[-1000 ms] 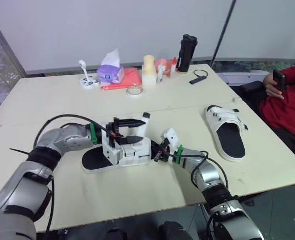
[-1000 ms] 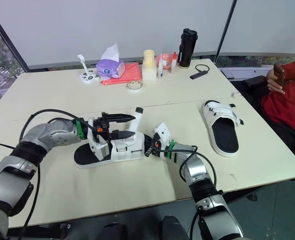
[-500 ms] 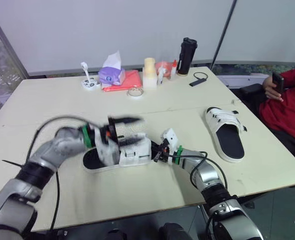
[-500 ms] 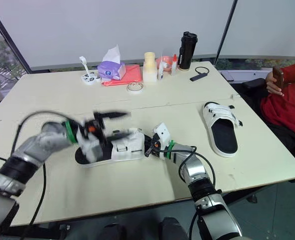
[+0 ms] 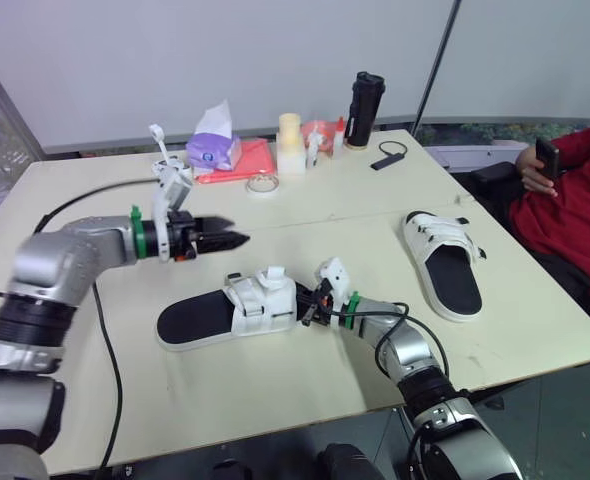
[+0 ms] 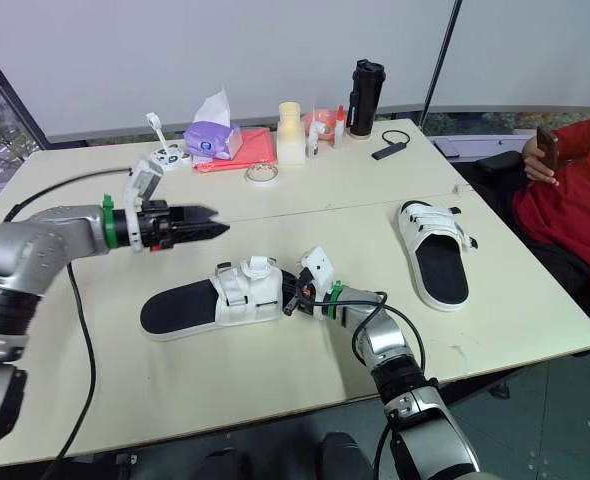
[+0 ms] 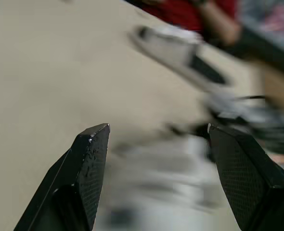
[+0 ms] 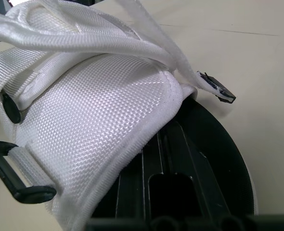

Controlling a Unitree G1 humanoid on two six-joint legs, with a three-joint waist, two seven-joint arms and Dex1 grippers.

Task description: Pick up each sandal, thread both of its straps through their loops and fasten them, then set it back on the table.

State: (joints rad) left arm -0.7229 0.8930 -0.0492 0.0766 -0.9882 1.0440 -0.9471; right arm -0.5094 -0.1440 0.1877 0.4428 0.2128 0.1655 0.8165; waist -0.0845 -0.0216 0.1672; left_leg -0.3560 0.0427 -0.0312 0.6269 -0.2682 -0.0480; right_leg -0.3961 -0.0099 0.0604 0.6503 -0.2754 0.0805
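The near sandal (image 5: 240, 305), black sole with white straps, lies flat on the table (image 5: 305, 215) in front of me. My right gripper (image 5: 308, 305) is shut on its toe end; the right wrist view shows the white strap band (image 8: 98, 120) and a loose strap tip (image 8: 214, 89) up close. My left gripper (image 5: 237, 240) hovers open and holds nothing, above and to the left of that sandal, pointing right. Its two black fingers (image 7: 84, 183) stand wide apart. A second sandal (image 5: 445, 265) rests at the right with its straps across it.
At the table's back stand a purple tissue box (image 5: 213, 150), a red cloth (image 5: 250, 160), a tape roll (image 5: 263, 184), a cream cylinder (image 5: 290, 140) and a black bottle (image 5: 360, 95). A person in red (image 5: 575, 190) sits at the right edge holding a phone.
My left gripper has moved away from the near sandal's strap and swung up and to the left. The sandal now lies flat. The right gripper kept its hold. The camera shifted slightly.
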